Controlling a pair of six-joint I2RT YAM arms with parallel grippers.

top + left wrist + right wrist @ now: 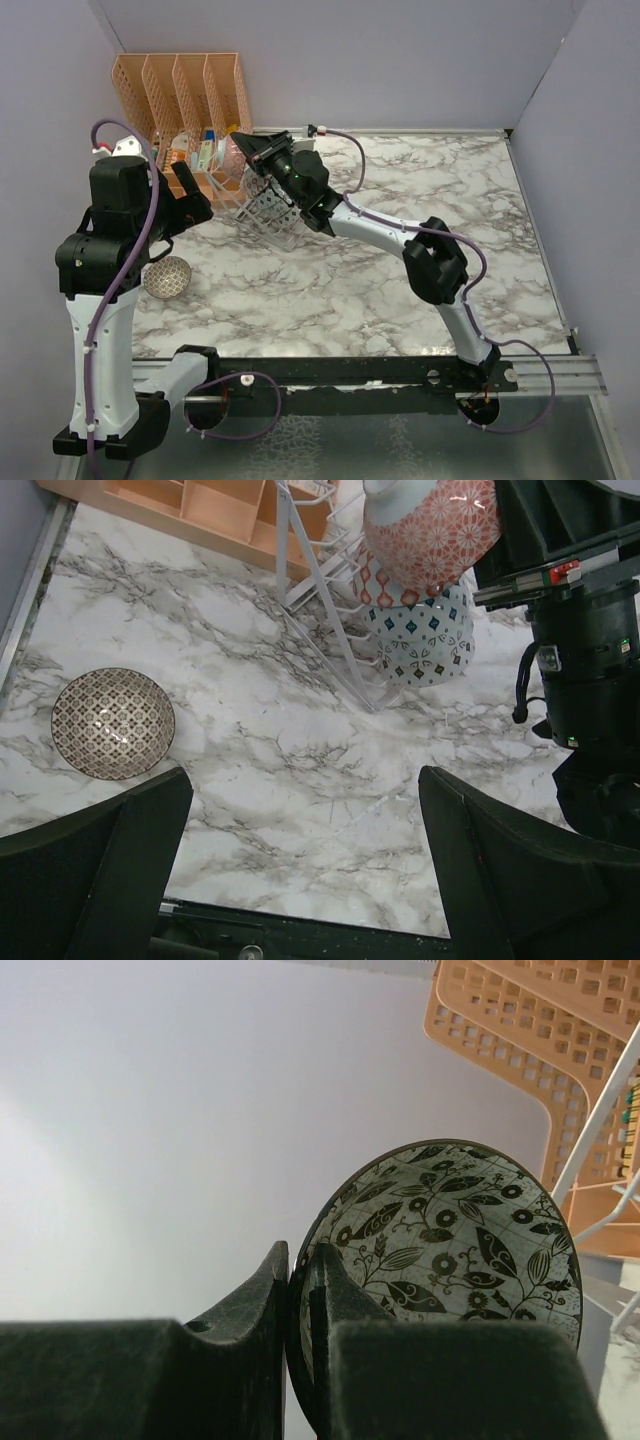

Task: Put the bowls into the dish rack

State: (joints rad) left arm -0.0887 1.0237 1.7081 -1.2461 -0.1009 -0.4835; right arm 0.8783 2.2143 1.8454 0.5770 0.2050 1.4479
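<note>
Pinching the rim of a leaf-patterned bowl (450, 1230), the right gripper (297, 1260) has its fingers closed nearly together on the bowl's edge, and we see the bowl held on edge in the lower right of the wrist view, its dark-printed inside facing the camera. In the overhead view the right arm (400, 235) stretches from lower right toward upper left, its gripper above the far end of the dish rack (272, 215), close to the orange organiser (180, 90). A red-patterned bowl (435, 530) and a blue-patterned bowl (420, 640) lean in the rack's wires. Left of the rack, a brown-patterned bowl (112, 723) sits alone on the marble table (300, 760). The left gripper (302, 780) is spread wide with nothing between its fingers, pointed down over the table from the raised, folded left arm (110, 240).
</note>
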